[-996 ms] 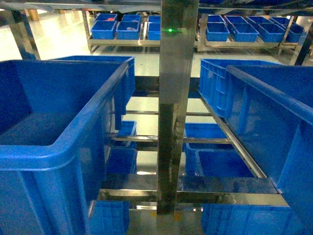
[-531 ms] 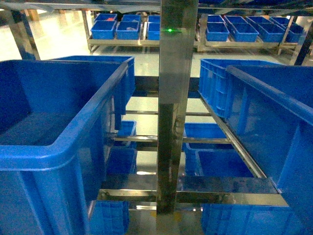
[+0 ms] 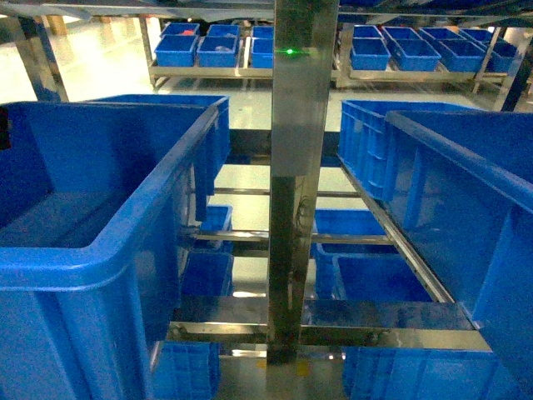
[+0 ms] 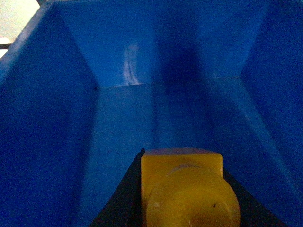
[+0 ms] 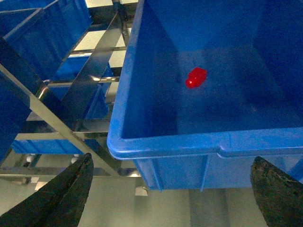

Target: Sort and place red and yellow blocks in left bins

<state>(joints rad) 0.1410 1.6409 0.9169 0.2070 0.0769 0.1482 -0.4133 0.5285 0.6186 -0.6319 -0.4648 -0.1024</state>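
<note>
Yellow block (image 4: 187,189) fills the bottom of the left wrist view, studs toward the camera, over the bare floor of the left bin (image 4: 57,142). Dark finger edges flank it, apparently pinching it, though the left gripper is mostly hidden behind it and barely seen from the head. A steel post (image 3: 296,183) splits the head view. At right, the right gripper (image 5: 173,189) is spread wide outside another bin (image 5: 165,144); only its fingertips (image 5: 66,194) show. A red block (image 5: 195,77) lies on that bin's floor.
</note>
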